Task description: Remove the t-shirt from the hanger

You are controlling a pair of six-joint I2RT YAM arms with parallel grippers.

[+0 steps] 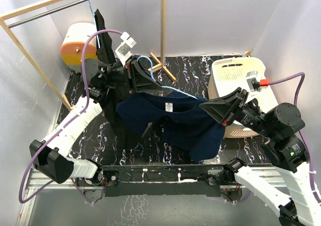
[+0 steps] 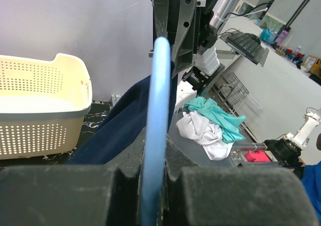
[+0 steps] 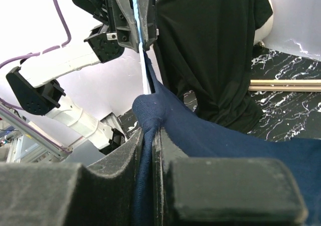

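The left gripper [image 2: 149, 183] is clamped on the blue hanger [image 2: 156, 95], whose long axis points toward the right gripper [image 3: 150, 156]. That gripper pinches the navy t-shirt [image 1: 188, 128], which is draped below the hanger's far end. A pull away along the hanger looks needed.

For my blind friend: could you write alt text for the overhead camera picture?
A navy blue fabric t-shirt is held up over a black marbled table: the robot's left fingers clamp its light blue curved hanger, the right fingers pinch its cloth. A cream perforated plastic basket sits at the right.
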